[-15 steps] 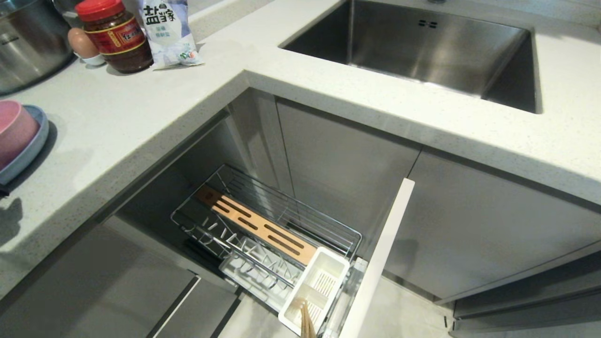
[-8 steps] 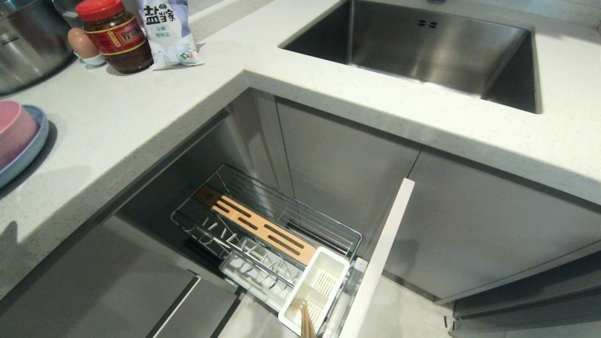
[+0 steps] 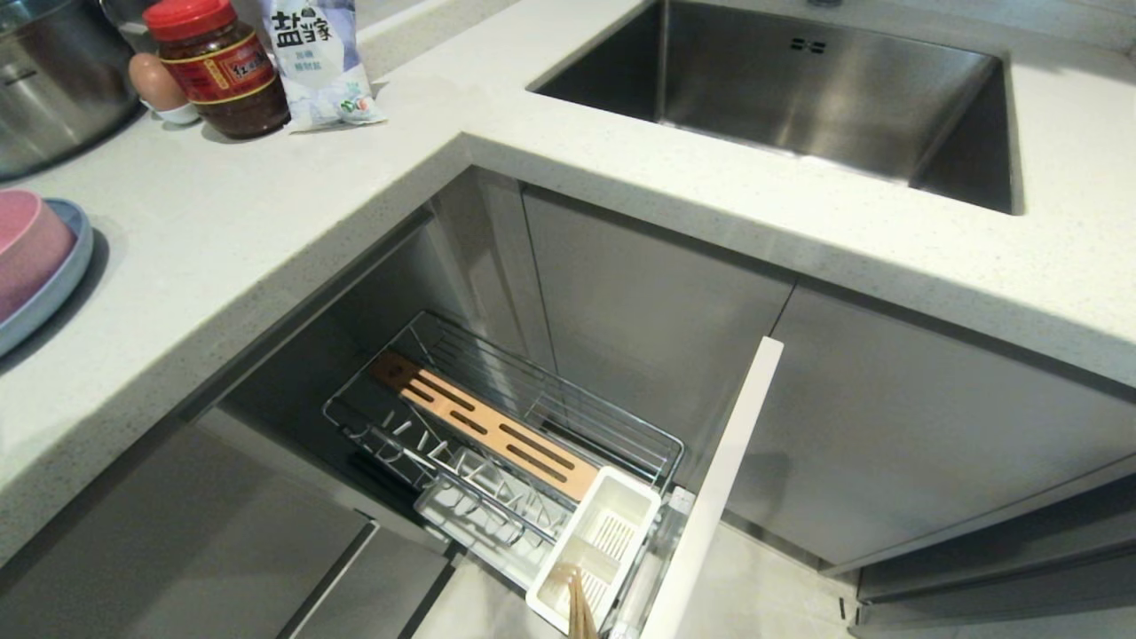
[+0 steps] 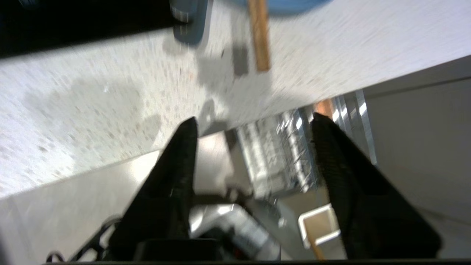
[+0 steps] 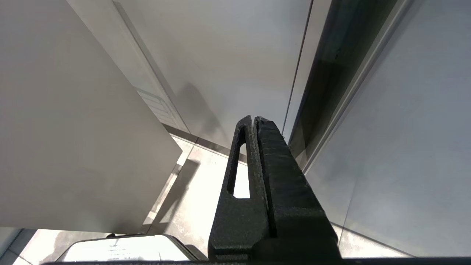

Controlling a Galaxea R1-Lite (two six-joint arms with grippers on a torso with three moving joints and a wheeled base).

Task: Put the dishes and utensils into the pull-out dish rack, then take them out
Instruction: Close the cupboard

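Note:
The pull-out dish rack (image 3: pixel 532 417) stands drawn out below the counter, its wire prongs bare. Light-brown chopsticks (image 3: pixel 579 608) stand in its white caddy (image 3: pixel 612 524). On the counter at the far left, the pink bowl (image 3: pixel 27 248) rests on the light-blue plate (image 3: pixel 62 275). My left gripper (image 4: pixel 254 119) is outside the head view. It hangs open and empty over the counter's edge, with the rack (image 4: pixel 276 154) and caddy (image 4: pixel 318 228) below it. A wooden stick (image 4: pixel 259 36) juts out over the plate's rim (image 4: pixel 287 3), above the counter. My right gripper (image 5: pixel 254 118) is shut and parked low by the cabinet fronts.
A steel sink (image 3: pixel 799 89) is set in the counter at the back right. A steel pot (image 3: pixel 53 80), an egg (image 3: pixel 153 82), a red-lidded jar (image 3: pixel 217 67) and a salt bag (image 3: pixel 315 58) stand at the back left. The pale cabinet front (image 3: pixel 719 479) juts out beside the caddy.
The dark tip and its shadow on the counter at the head view's left edge have drawn out of the picture. The rack, dishes and chopsticks have not moved.

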